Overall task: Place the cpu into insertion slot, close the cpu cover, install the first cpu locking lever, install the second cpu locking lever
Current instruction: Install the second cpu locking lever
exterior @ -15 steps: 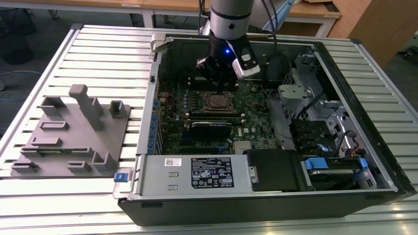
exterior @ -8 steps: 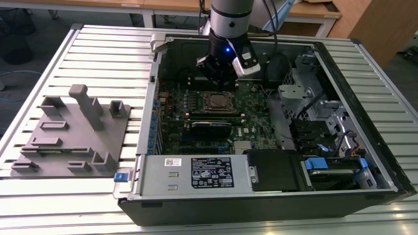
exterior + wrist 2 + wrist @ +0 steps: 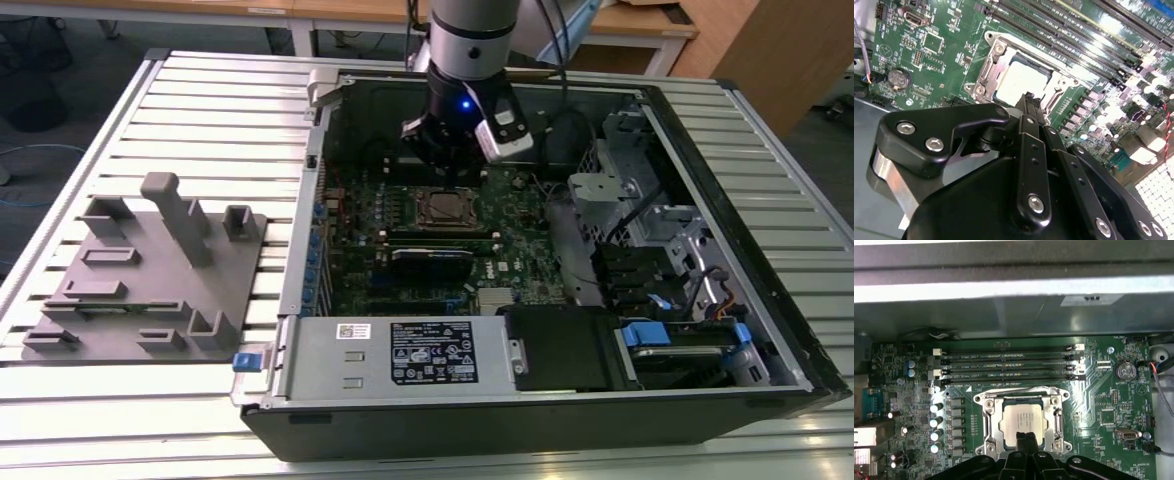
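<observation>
My gripper (image 3: 1026, 436) hangs just above the slot (image 3: 1023, 421) near the motherboard's (image 3: 1104, 405) middle, fingers together and holding nothing. The cpu (image 3: 1024, 422) sits in the slot with the cover (image 3: 988, 421) down around it. I judge the lever step is in hand, calling for a careful press.

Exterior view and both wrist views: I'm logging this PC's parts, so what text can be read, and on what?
The Dell logo can be read on the motherboard.
Power supply label: print too small to read.
White sticker beside it: too small.
Other motherboard white lettering: too small.
cpu top: faint marks, unreadable.
Case wall sticker: unreadable.
</observation>
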Tool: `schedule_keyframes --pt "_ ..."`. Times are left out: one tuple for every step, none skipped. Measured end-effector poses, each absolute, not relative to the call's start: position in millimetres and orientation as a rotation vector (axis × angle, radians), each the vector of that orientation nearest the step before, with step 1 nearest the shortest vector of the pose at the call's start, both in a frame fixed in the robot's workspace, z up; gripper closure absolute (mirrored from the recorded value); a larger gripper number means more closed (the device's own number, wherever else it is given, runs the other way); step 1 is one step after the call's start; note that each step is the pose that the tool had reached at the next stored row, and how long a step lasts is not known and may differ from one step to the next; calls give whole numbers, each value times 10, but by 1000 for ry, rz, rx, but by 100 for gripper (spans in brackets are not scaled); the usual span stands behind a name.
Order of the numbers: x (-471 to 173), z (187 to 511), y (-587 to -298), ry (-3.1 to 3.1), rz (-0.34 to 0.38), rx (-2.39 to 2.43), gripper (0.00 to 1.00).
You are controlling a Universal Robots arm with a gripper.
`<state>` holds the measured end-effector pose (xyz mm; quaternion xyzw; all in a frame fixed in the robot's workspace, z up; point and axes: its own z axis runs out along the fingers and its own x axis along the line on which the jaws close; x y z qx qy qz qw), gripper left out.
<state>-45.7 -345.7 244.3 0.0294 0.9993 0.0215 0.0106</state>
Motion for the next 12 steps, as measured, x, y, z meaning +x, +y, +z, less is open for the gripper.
schedule_keyframes --pt "-457 2443 -3470 3118 67 92 89" --pt "-457 2443 -3483 3118 67 92 89" --pt "-457 2443 -3497 3118 67 92 89" --pt "-457 2443 -3513 3118 68 92 89" --pt "-457 2443 -3528 3118 68 92 89" --pt "-457 2443 -3543 3118 69 92 89" --pt "-457 2443 -3559 3118 69 92 89" --pt "-457 2443 -3575 3118 69 92 89" --pt "-457 2443 -3592 3118 70 92 89" --pt "-457 2443 -3610 3118 70 92 89" --pt "-457 2443 -3629 3118 70 92 89" --pt "-457 2443 -3649 3118 71 92 89"
